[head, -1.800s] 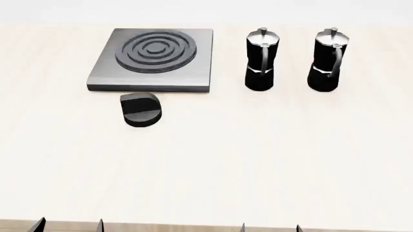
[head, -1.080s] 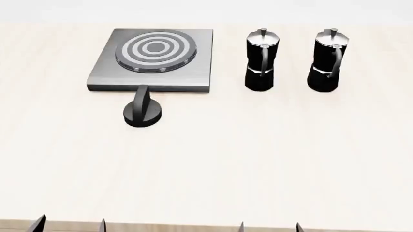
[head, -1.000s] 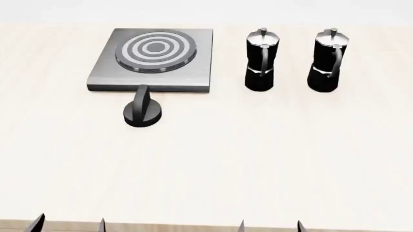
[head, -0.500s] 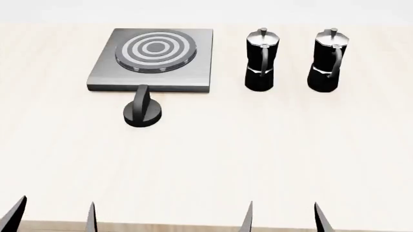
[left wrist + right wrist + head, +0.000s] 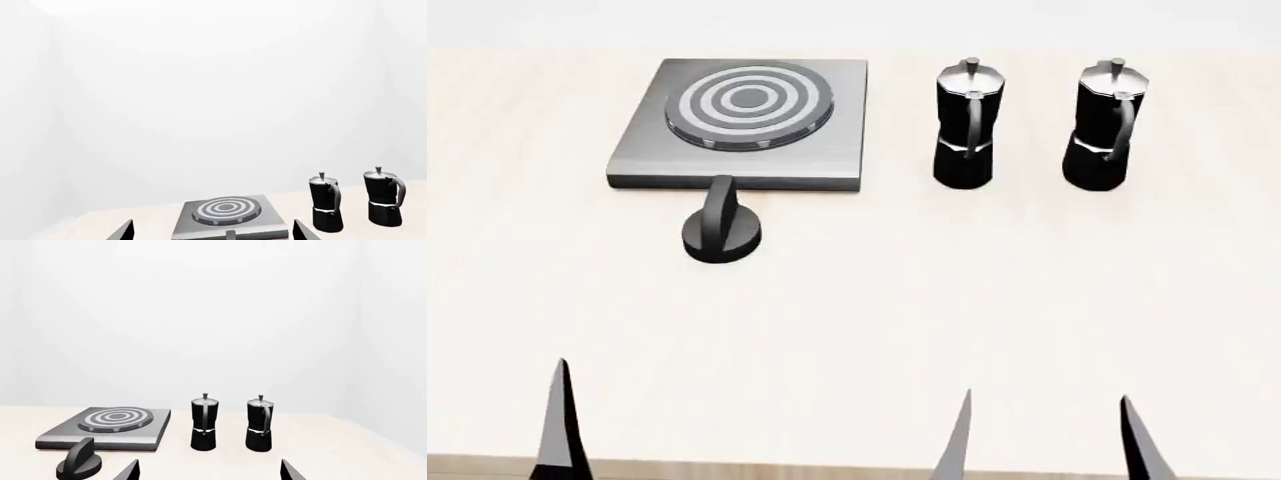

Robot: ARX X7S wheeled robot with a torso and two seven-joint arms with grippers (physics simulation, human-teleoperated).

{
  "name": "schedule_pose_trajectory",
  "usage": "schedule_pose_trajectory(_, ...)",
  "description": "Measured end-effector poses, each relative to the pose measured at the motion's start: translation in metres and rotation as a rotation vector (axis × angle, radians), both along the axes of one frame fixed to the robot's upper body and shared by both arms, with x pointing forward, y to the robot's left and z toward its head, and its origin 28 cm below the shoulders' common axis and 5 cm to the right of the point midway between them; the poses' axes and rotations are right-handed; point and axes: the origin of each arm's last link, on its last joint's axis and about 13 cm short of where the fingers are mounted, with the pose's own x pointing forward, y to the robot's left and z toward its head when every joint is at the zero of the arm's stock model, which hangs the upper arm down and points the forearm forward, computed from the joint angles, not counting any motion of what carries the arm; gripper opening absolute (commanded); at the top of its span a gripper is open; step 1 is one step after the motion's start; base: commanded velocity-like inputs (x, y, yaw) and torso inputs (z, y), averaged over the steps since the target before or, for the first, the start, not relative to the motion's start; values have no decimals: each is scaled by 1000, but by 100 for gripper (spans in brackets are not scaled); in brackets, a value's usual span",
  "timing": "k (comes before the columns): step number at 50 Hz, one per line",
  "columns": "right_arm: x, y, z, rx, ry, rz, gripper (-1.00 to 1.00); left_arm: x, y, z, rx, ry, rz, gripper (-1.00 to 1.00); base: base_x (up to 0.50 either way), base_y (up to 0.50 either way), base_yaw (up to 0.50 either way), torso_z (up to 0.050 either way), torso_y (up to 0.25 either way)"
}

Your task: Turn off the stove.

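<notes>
Vs 0.5 s ago in head view: finger tips higher up frame. Left gripper (image 5: 561, 440) now showing only 1 tip, right gripper (image 5: 1048, 440) showing 2, spread wide apart, released, nothing between. Left gripper in own wrist cam (image 5: 208, 231): 2 tips wide apart, also released. Stove, knob, pots unmoved.

Count: 1 stove (image 5: 742, 123) at table's (image 5: 961, 300) far left, 1 burner w/ light rings, 1 knob (image 5: 722, 228) just in front of stove's near edge, handle pointing at stove; 2 moka pots (image 5: 966, 123) (image 5: 1105, 124) side by side, right of stove.

Left wrist cam: knob (image 5: 230, 235) barely visible at frame edge. Right wrist cam: knob (image 5: 80, 461) in full.
</notes>
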Motion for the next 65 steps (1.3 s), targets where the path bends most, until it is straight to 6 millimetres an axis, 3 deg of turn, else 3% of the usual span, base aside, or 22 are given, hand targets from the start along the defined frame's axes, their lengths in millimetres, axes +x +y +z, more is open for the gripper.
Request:
schedule_pose_trajectory(30, -4, 1, 3, -21, -16, 12, 100, -5, 0, 4, -5, -16, -5, 100, 30, 0, 0, 0, 0)
schedule_pose_trajectory(65, -4, 2, 2, -26, -19, 22, 100, -3, -1, 1, 6, -13, -2, 100, 223, 0, 0, 0, 0)
